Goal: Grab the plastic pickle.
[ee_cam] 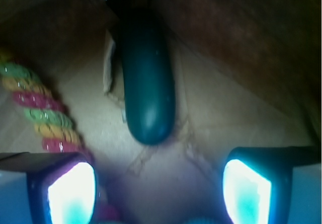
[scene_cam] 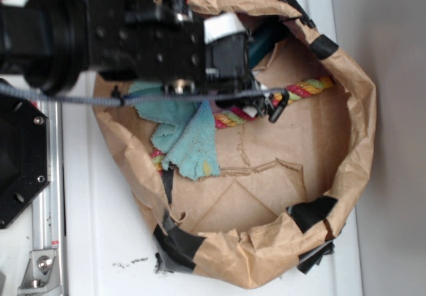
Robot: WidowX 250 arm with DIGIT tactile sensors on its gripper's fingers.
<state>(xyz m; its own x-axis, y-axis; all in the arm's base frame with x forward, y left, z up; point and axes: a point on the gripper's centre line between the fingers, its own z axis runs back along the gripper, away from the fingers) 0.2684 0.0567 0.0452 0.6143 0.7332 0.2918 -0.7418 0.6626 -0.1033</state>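
The black robot gripper (ee_cam: pixel 158 183) is hanging released over the floor of the crumpled brown paper bag (scene_cam: pixel 359 110), its two pads (ee_cam: pixel 70 191) glowing pale at the bottom corners of the wrist view with nothing between them. The small dark teal-green, glossy, oblong plastic pickle (ee_cam: pixel 148 78) is lying ahead of the open jaws, on the paper floor close against the shadowed bag wall, its rounded near end pointing toward the gap and its far end disappearing under a dark shape at the top of that view. In the exterior view only a sliver of it is showing (scene_cam: pixel 261 41), tucked behind the arm near the bag's upper rim. The red, yellow and green twisted rope (ee_cam: pixel 35 110) is running just beside it on the left, apart from it, and the light teal terry cloth (scene_cam: pixel 183 133) is sitting well away. The pickle is looking light, stiff and slippery, so it is likely squirting out of a loose pinch; taking it across the middle of its length, pads on the long flanks, is seeming safest, since the rounded end is offering little grip and the rope is crowding the left pad.
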